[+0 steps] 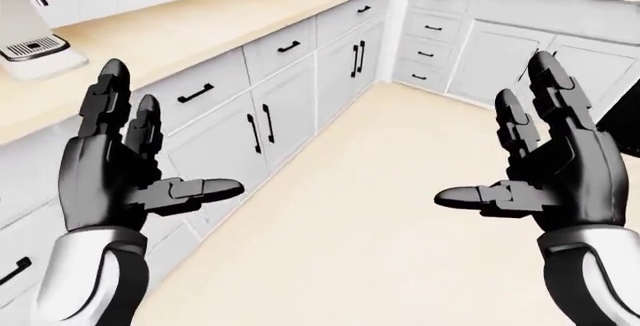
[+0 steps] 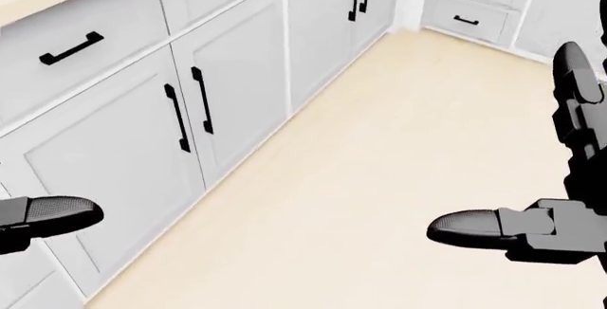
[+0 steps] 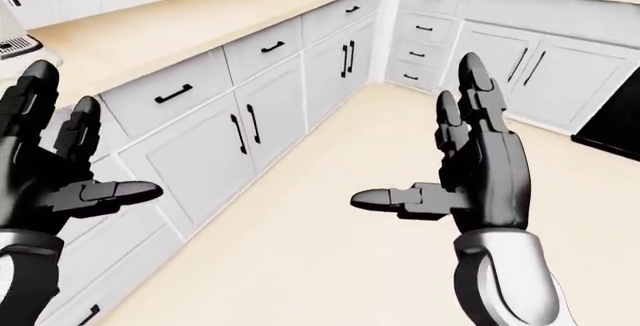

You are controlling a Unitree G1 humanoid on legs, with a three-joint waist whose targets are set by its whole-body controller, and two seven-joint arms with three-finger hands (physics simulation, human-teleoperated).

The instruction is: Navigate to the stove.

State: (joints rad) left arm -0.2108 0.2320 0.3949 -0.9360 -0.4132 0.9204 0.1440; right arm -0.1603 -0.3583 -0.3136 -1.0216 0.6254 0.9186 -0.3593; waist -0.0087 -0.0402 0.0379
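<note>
white cabinets (image 1: 290, 101) under a beige counter (image 1: 200, 30) line my left, meeting at a corner.
my left hand (image 1: 115, 172) and right hand (image 1: 545, 168) hover spread, empty; i cannot make out the stove.

Home kitchen — white cabinets (image 1: 290, 108) turning a corner, pale wood countertop (image 1: 200, 30), coffee machine (image 1: 30, 30)

No text, label, brand, number or sign can be read anywhere on the cabinets (image 1: 285, 108), counter (image 1: 200, 30) or floor (image 1: 400, 213).
</note>
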